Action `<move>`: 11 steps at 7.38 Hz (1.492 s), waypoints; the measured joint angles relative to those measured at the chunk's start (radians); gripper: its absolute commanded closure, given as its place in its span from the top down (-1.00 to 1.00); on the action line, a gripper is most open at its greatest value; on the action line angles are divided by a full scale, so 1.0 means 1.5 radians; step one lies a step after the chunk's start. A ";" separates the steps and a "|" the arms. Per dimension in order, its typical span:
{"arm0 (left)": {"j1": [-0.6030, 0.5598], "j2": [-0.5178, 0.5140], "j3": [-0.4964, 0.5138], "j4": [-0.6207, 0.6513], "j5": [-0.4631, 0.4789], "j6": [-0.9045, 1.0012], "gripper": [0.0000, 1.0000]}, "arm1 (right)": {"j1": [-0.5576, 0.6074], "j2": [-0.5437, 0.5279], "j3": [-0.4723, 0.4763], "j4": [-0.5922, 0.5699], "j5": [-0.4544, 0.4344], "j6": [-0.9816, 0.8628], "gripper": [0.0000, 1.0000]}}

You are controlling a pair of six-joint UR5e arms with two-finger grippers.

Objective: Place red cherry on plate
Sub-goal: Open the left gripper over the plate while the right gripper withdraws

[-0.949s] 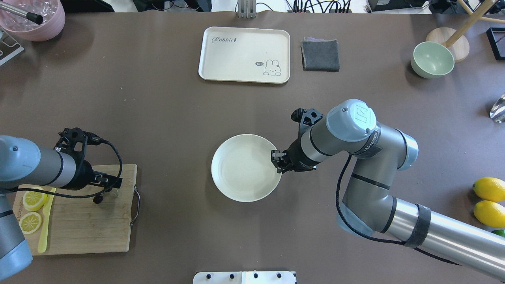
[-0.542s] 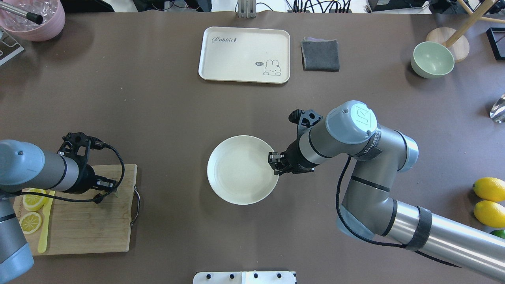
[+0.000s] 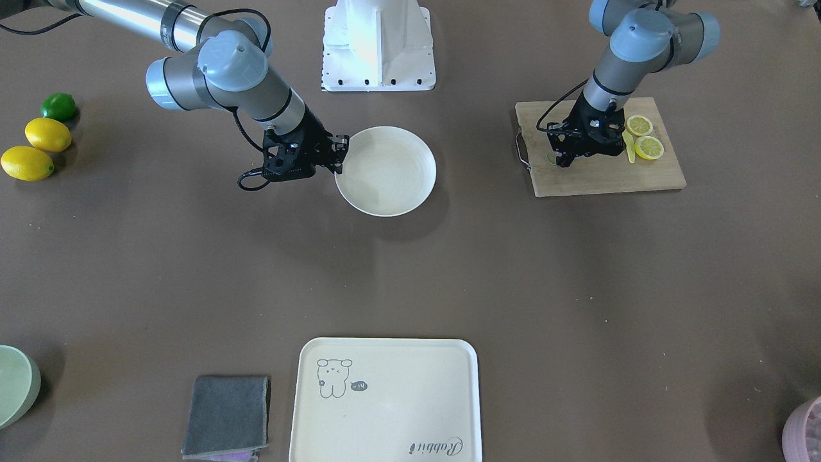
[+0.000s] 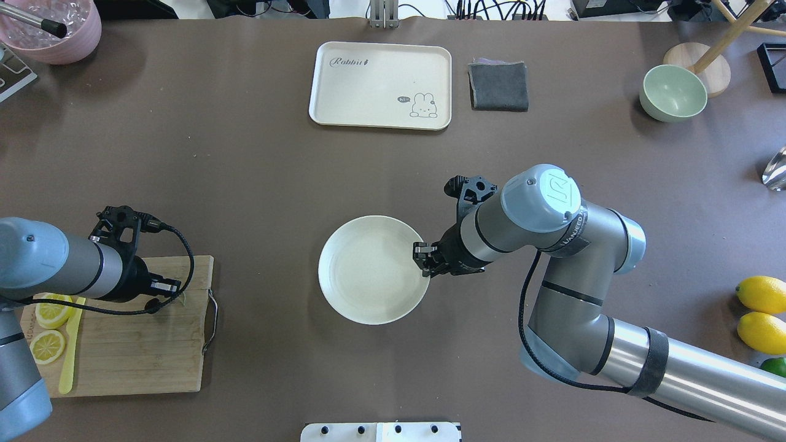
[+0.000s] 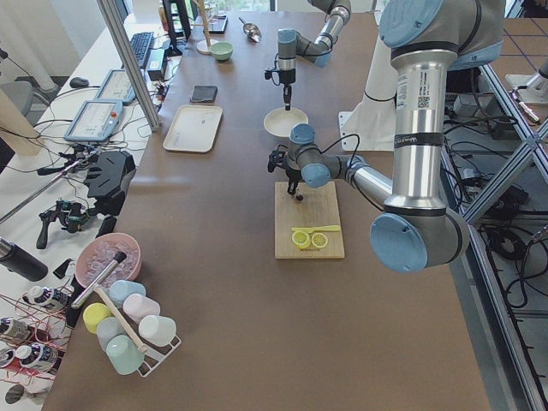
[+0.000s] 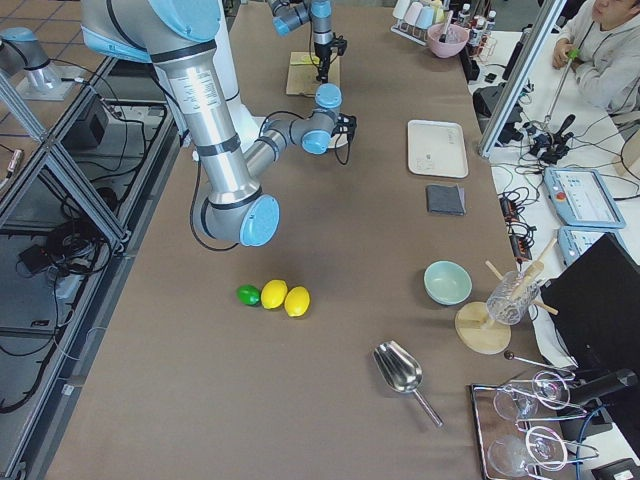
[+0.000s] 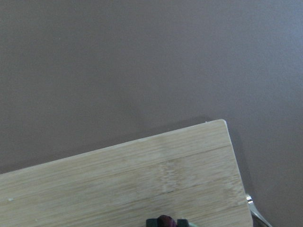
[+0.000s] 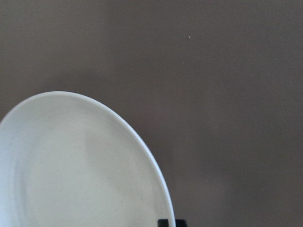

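Observation:
The plate (image 4: 368,270) is round and cream-white and lies at the table's middle. My right gripper (image 4: 422,261) is shut on its right rim, and the rim runs between the fingertips in the right wrist view (image 8: 166,222). My left gripper (image 4: 175,294) hangs over the far right corner of the wooden cutting board (image 4: 135,350). The red cherry (image 7: 164,220) shows as a small dark maroon spot pinched between that gripper's fingertips. A thin green stem (image 4: 183,299) sticks out beside them. In the front view the left gripper (image 3: 559,157) is low over the board (image 3: 603,176).
Two lemon slices (image 4: 52,310) and a yellow knife (image 4: 70,344) lie on the board's left part. A cream tray (image 4: 381,85), a grey cloth (image 4: 498,86) and a green bowl (image 4: 673,93) sit at the back. Whole lemons (image 4: 761,294) are at the right edge.
My right gripper has dragged the plate a little leftward and toward the robot. The left gripper dropped slightly toward the board corner, then held still.

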State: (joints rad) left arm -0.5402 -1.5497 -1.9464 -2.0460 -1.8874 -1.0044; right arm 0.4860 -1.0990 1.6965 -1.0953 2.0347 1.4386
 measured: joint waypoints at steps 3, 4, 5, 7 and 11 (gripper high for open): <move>0.001 -0.084 -0.010 0.035 -0.004 -0.035 -1.00 | -0.023 -0.005 0.024 -0.003 -0.051 0.037 1.00; 0.004 -0.179 0.003 0.102 -0.005 -0.072 -1.00 | -0.011 -0.021 0.063 -0.018 -0.058 0.037 1.00; 0.014 -0.271 0.024 0.167 -0.004 -0.107 -1.00 | 0.023 -0.043 0.104 -0.047 -0.043 0.032 1.00; 0.045 -0.376 0.072 0.210 -0.001 -0.173 -1.00 | 0.121 -0.079 0.142 -0.082 0.025 -0.032 1.00; 0.115 -0.471 0.203 0.132 0.077 -0.260 -1.00 | 0.243 -0.196 0.177 -0.081 0.111 -0.227 1.00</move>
State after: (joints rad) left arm -0.3671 -2.2563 -1.6413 -1.8486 -1.7727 -1.3945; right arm 0.8499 -1.3935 1.9615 -1.2167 2.2019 1.0987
